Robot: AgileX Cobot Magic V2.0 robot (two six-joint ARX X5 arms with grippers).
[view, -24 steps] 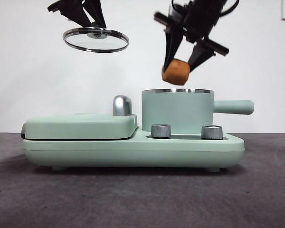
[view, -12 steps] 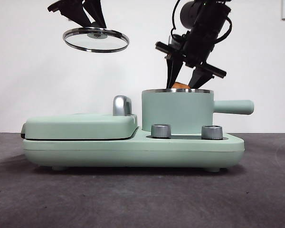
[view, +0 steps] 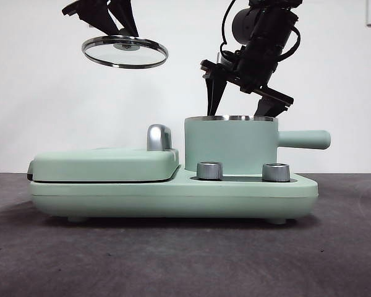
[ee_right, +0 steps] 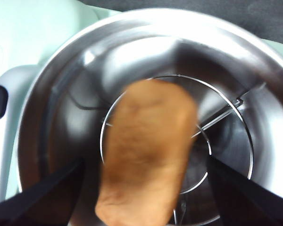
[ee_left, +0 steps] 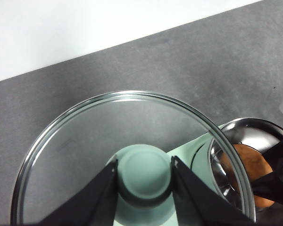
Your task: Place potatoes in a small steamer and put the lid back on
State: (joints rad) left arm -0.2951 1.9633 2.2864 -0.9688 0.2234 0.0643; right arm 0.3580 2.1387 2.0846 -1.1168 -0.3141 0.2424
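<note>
At the upper left of the front view, the left gripper (view: 125, 36) hangs in the same spot as a second ago, its jaws pinched on the knob of the lid (view: 125, 52), which floats level and high above the griddle cover (view: 105, 164). The left wrist view confirms the hold: both jaws press against the mint knob of the lid (ee_left: 61, 155).

Right of centre, the change is plain. A second ago the right gripper (view: 242, 105) carried the potato in the air above the steamer (view: 230, 145); half a second ago it had dipped to the steel rim with only the potato's top showing. Now the jaws stand spread wide over the rim, and no potato shows from the front. In the right wrist view the potato (ee_right: 146, 157) lies inside the steel bowl, on the wire ring at the bottom, apart from both jaws, somewhat blurred.

So the first half of the job looks done. What remains, I judge, is clearing the right arm away and bringing the lid across onto the pot.

Counted: one potato, one steamer with one side handle (view: 304, 139), one lid, one griddle cover, two dials (view: 210, 171) on the base.
</note>
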